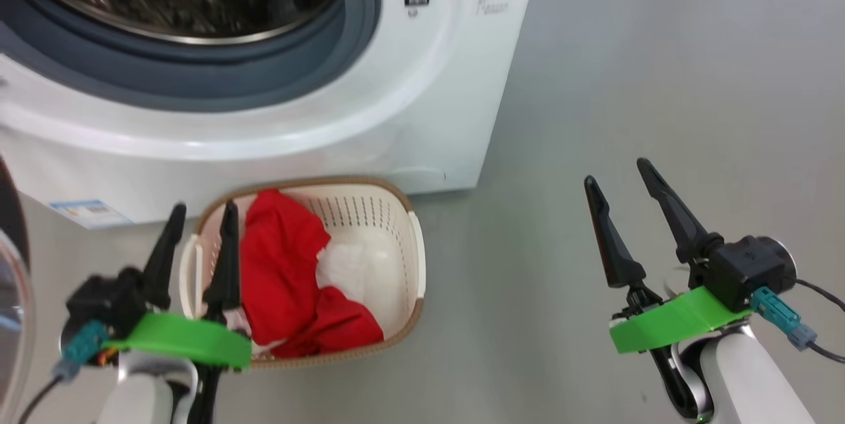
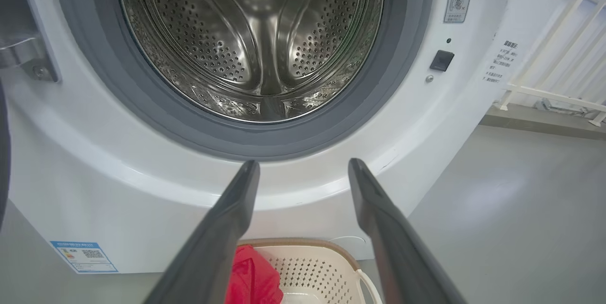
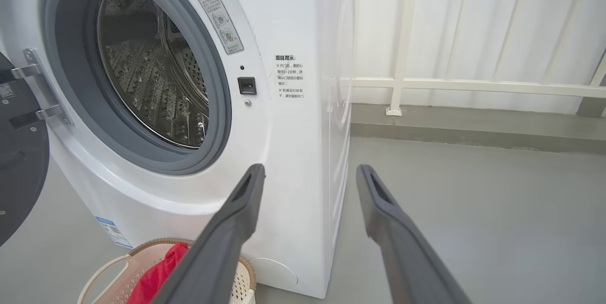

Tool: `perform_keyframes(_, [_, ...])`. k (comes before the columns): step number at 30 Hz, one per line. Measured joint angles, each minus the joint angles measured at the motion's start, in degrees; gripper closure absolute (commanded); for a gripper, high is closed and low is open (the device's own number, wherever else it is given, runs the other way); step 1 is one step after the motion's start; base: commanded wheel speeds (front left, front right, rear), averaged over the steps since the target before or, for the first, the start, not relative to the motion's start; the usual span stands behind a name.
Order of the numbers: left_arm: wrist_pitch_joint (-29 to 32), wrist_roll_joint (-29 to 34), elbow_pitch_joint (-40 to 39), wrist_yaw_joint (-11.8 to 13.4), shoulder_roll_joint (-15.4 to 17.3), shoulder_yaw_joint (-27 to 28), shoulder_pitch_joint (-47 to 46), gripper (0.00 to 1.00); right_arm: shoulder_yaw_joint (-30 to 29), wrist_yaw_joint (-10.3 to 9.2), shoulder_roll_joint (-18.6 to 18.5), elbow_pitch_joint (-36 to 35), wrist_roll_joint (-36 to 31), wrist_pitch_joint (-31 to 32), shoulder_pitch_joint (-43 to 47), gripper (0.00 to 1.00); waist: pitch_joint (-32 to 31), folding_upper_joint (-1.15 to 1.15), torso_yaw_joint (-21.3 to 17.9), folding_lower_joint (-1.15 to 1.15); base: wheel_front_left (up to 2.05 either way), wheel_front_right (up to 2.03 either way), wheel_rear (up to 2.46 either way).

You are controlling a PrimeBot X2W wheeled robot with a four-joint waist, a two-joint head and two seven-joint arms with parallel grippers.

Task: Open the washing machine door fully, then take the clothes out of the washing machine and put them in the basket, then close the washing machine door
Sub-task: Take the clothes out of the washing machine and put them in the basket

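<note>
Red-and-white clothes (image 1: pixel 277 279) lie in one basket (image 1: pixel 417 259) before one washing machine (image 1: pixel 429 113).

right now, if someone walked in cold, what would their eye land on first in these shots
The bright red clothes heaped in the cream basket on the floor before the washing machine jump out first. Above gapes the steel drum, bare where it shows, its door swung open at the left. Both the left gripper and right gripper hang open, holding nothing.
</note>
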Motion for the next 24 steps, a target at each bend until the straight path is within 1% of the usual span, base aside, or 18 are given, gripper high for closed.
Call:
perform_keyframes(7, [0.0, 0.4, -4.5, -0.5, -1.0, 2.3, 6.3, 0.00, -2.0, 0.00, 0.0, -0.2, 0.0, 0.0, 2.6, 0.00, -5.4, 0.00, 0.2, 0.00, 0.00, 0.00, 0.00])
perform_keyframes(13, [0.0, 0.4, -9.7, -0.5, -0.8, 2.5, 11.5, 0.00, -3.7, 0.00, 0.1, -0.2, -1.2, 0.0, 6.1, 0.00, -10.5, 0.00, 0.1, 0.00, 0.00, 0.00, 0.00])
perform_keyframes(24, [0.0, 2.8, -16.7, -0.5, -0.5, 2.9, 20.3, 0.00, -7.5, 0.00, 0.3, -2.0, -2.1, 0.0, 12.7, 0.00, -16.7, 0.00, -0.1, 0.00, 0.00, 0.00, 0.00])
